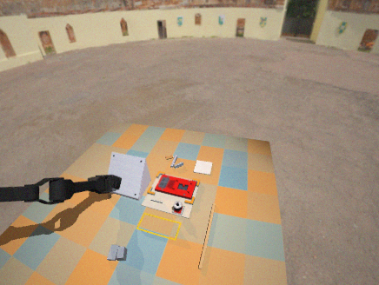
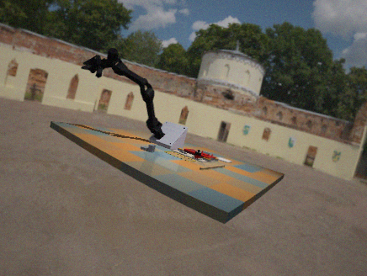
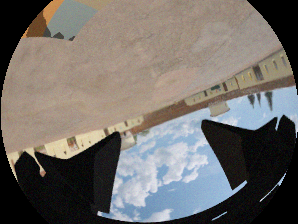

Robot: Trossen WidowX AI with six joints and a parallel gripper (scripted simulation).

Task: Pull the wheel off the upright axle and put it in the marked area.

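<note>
The wheel, small and black with a pale hub, sits on its upright axle at the front right corner of a cream board. The marked area is a yellow outlined rectangle on the table just in front of that board. My gripper is open and empty. It is raised high above the table's far left side, well away from the wheel, and points out at the wall and sky. In the top view only the arm shows, running off the left edge.
The checkered table carries the arm's grey wedge base, a red plate, a white square, small bolts, a thin wooden rod and a grey block.
</note>
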